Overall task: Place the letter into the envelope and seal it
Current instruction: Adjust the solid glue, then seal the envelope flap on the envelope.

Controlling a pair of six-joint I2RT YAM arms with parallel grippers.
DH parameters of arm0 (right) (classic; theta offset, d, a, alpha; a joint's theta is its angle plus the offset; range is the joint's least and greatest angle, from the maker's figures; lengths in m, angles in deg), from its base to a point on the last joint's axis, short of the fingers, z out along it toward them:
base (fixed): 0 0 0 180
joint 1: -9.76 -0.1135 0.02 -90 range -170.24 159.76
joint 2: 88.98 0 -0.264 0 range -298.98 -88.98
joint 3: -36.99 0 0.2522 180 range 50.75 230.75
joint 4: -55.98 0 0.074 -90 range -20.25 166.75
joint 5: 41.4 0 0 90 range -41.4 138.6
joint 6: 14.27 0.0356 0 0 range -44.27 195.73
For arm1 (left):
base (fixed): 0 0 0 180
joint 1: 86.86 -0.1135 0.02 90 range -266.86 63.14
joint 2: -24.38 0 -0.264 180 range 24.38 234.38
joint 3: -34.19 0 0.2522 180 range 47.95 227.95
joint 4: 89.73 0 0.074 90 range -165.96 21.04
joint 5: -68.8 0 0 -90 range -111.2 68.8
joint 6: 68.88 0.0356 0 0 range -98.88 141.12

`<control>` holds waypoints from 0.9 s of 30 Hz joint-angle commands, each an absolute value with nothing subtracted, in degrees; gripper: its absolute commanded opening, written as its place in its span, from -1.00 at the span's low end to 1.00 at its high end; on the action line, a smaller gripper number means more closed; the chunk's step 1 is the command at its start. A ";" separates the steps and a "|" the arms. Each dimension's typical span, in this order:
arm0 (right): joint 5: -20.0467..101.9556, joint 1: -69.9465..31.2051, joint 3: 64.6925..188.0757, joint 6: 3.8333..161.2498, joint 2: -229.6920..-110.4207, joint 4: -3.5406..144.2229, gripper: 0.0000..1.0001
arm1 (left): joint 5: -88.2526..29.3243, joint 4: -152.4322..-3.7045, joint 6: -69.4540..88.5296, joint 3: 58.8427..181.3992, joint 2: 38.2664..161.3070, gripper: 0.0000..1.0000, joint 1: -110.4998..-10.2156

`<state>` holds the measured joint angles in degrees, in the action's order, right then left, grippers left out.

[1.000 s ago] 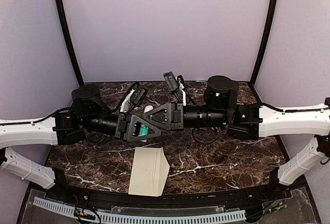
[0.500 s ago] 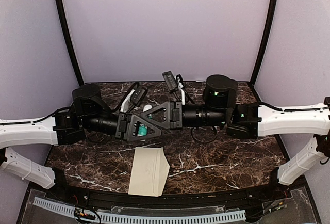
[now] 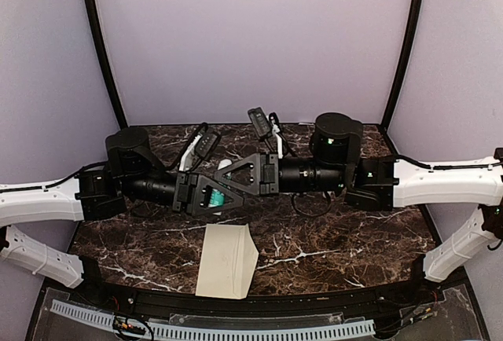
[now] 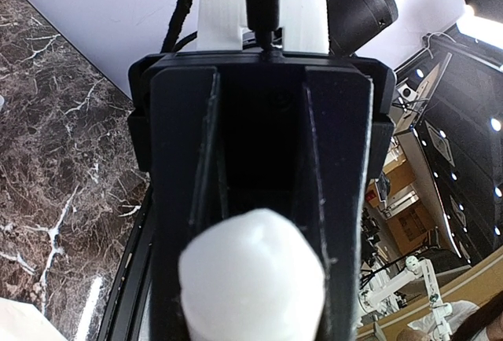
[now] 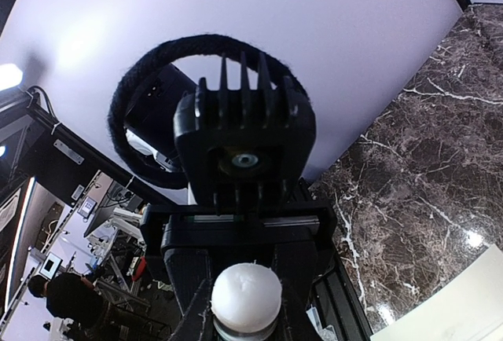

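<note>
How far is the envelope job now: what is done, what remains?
Done: nothing certain; the envelope lies alone on the table, its contents hidden. In hand: the left gripper and the right gripper meet above the table around a white stick. Left: sealing, as no gripper touches the envelope.

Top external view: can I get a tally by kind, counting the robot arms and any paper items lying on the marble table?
Robot arms: 2, the left arm and the right arm
Paper items: 1, the cream envelope, lying flat near the front edge
Total: 3
</note>
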<state>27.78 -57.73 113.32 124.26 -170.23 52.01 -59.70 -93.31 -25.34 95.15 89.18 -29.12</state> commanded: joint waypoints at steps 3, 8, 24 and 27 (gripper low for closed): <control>27.25 -57.49 113.89 122.40 -169.62 50.88 -0.89 | -59.88 -92.87 -26.41 95.72 88.06 -1.00 -29.11; 28.01 -57.42 113.24 122.42 -168.94 51.13 -0.18 | -57.13 -90.97 -25.83 95.55 87.38 -1.00 -29.07; 46.40 -58.43 99.40 127.38 -156.32 74.61 0.71 | -47.54 -76.50 -28.42 84.85 78.81 -1.00 -32.75; 47.17 -61.27 96.17 131.16 -158.36 76.89 0.66 | -46.46 -75.58 -28.99 82.62 77.99 -1.00 -33.44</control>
<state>43.14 -58.05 100.38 125.81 -155.98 69.23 -48.56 -79.01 -27.79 85.51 79.71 -32.51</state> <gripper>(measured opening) 0.840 0.227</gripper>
